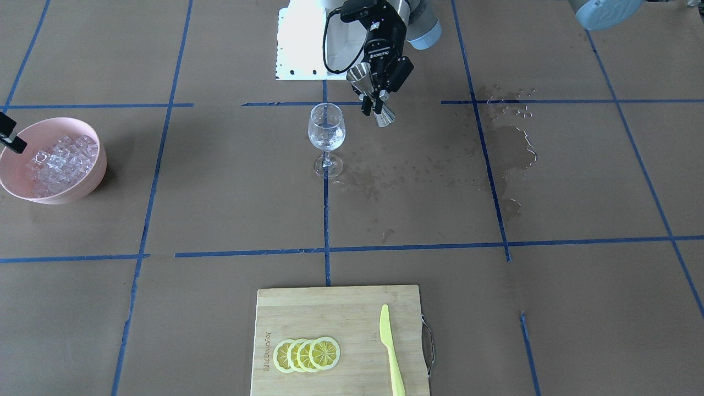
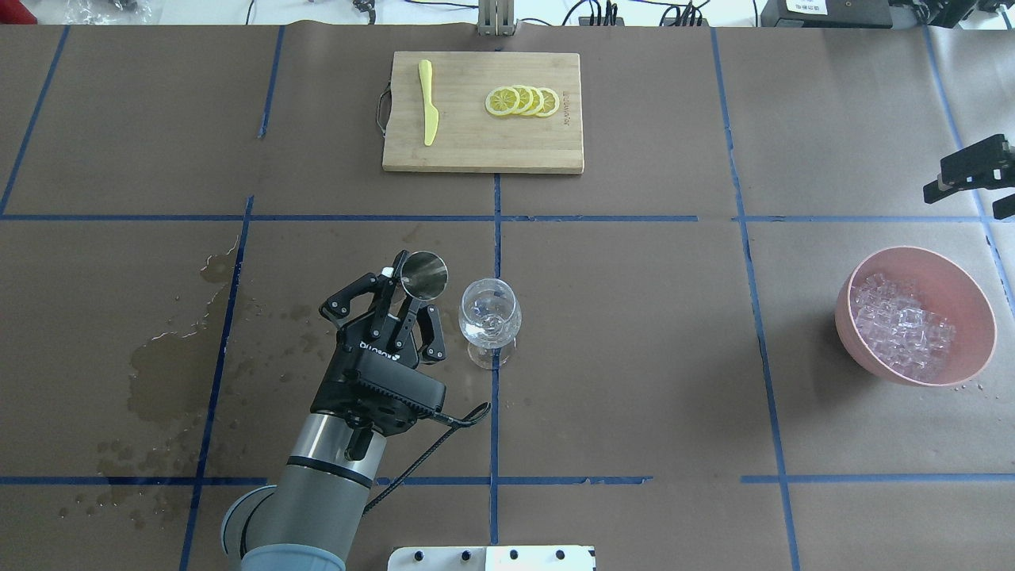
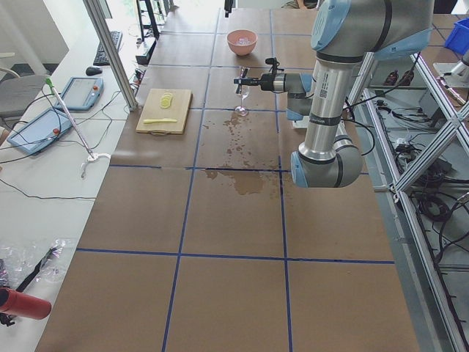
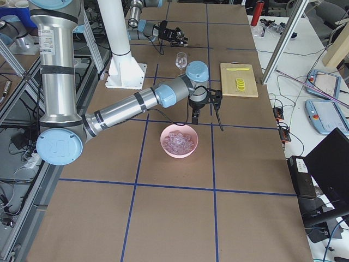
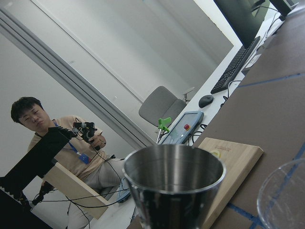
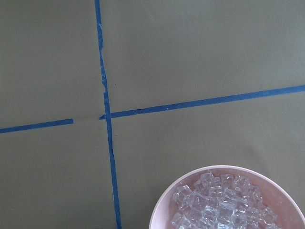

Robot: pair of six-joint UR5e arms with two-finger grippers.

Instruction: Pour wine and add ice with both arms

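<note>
Overhead exterior view, read from its left: a wet patch darkens the paper on the table, a spill in my judgement. Next, the left pincer pinches a steel jigger at the waist. It holds the jigger tilted, above rim height and just beside the wine glass, not over it. That posture suits the pouring step. The wine appears as a little watery liquid low in the glass bowl, just right of this pincer and apart from it. Whether any is in the jigger cannot be seen. Well to the right, the ice lies heaped in a pink bowl. The right pincer hangs spread and empty beyond the bowl's far rim, near the ice but not touching it. I judge it is placed there to fetch a cube.
</note>
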